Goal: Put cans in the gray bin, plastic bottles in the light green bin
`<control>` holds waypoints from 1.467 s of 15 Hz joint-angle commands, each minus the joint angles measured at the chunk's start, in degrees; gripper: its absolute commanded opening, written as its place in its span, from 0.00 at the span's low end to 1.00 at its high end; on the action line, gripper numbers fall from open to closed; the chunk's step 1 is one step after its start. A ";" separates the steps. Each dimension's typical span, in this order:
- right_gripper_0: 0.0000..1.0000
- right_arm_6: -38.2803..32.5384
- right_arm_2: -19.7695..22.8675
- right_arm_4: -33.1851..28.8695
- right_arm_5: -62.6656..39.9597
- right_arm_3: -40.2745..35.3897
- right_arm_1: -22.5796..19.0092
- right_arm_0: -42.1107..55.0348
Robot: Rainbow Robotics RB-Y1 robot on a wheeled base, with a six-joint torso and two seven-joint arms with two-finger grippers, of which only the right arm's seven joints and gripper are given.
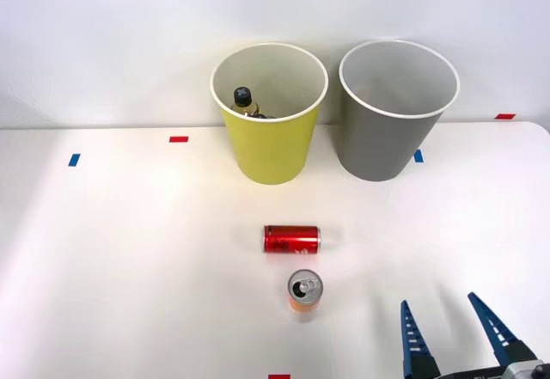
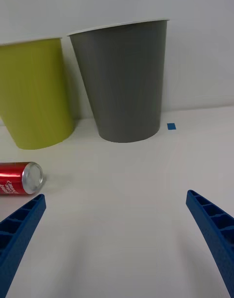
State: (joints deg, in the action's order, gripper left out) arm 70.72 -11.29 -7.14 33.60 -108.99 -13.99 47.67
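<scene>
The red can (image 1: 291, 239) lies on its side on the white worktop (image 1: 129, 259), near the middle, its long axis running from 9 to 3 o'clock in the front view. In the wrist view its silver bottom (image 2: 33, 176) faces the camera. Just beside it, at its 6 o'clock, the orange can (image 1: 303, 295) stands upright with its opened silver top showing; the 2 cans sit close but apart.

At 12 o'clock from the red can stands the light green bin (image 1: 268, 149), upright, its whitish inside open to view. Within it the black cap of 1 bottle (image 1: 243, 97) shows against the inner wall; the rest of that bottle is mostly hidden, with a hint of amber beneath the cap. At the green bin's 3 o'clock, near it but not touching, stands the gray bin (image 1: 378, 143), also upright, with a paler rim.

The right pincer (image 1: 451, 332) hangs at 4 o'clock from the orange can, well apart from both cans. Its 2 blue ribbed fingers (image 2: 212, 225) are spread wide with nothing between them, pointing toward the bins.

Small tape marks dot the worktop: a blue tab (image 2: 171, 126) beside the gray bin's base, a red tab (image 1: 178, 139) and a blue one (image 1: 74, 160) off at 10 o'clock from the cans.
</scene>
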 commanded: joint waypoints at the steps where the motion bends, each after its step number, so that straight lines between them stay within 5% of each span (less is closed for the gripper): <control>1: 1.00 1.17 -4.88 1.25 3.40 0.09 -4.21 0.76; 7: 1.00 17.17 -9.28 10.21 4.90 0.80 -4.21 3.31; 13: 1.00 17.52 -7.78 10.92 10.96 7.21 0.45 4.36; 22: 1.00 17.87 -7.08 10.92 10.96 7.21 0.54 4.98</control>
State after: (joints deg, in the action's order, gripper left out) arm 88.59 -18.38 3.77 44.57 -101.78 -13.45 52.64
